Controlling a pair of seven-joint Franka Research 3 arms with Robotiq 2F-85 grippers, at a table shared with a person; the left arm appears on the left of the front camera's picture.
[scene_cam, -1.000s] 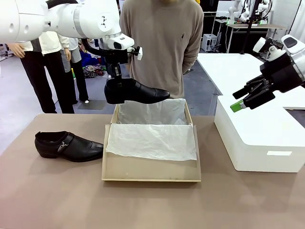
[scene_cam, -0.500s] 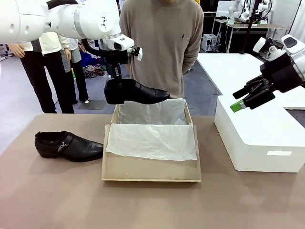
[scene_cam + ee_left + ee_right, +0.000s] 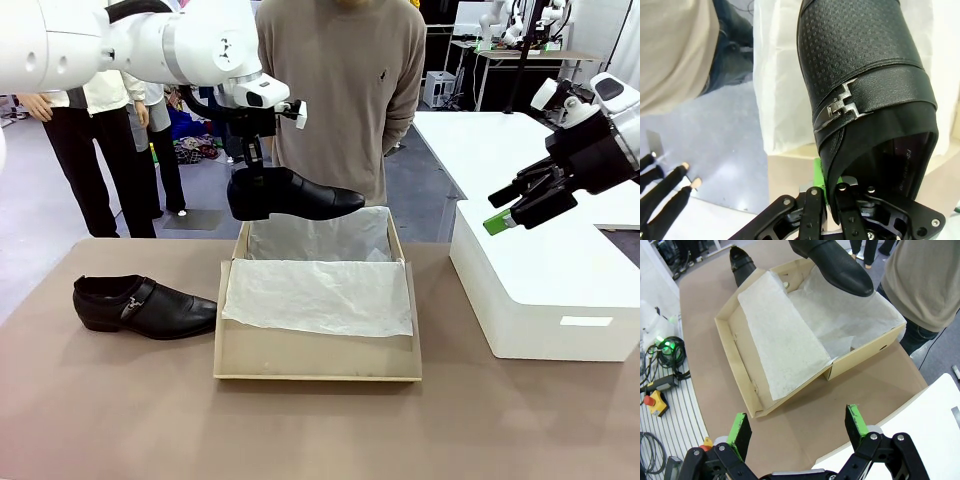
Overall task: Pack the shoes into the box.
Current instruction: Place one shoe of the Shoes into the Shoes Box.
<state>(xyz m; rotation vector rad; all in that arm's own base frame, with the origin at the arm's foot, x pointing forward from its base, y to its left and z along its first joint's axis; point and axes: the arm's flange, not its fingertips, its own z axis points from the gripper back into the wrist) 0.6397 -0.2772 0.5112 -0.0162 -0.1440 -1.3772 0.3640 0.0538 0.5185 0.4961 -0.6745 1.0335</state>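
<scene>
Black glossy leather hung in the air over the far end of the box. The left gripper had its jaws clamped on the heel rim of the held shoe. In the front view that shoe sat roughly level, with its pointed toe aimed toward three o'clock. It was above the box's eleven-to-twelve o'clock corner and clear of the lining. In the left wrist view the left gripper pinched the back edge of the shoe's opening, one green pad pressed against the outside. The metal buckle on the side strap faced the camera.

The second shoe lay on its sole on the brown table, at nine o'clock from the box and just beside its left wall, toe toward the box. The tan cardboard box stood open, its flap spread flat toward six o'clock. White tissue paper was draped from the tray over the flap.

The right gripper hovered at about two o'clock from the box, above the white plastic box. Its jaws stood wide apart with nothing between them. The right wrist view looked down past the green fingertips onto the lined box and the held shoe's toe.

A person in a beige sweater stood at twelve o'clock, just behind the box.
</scene>
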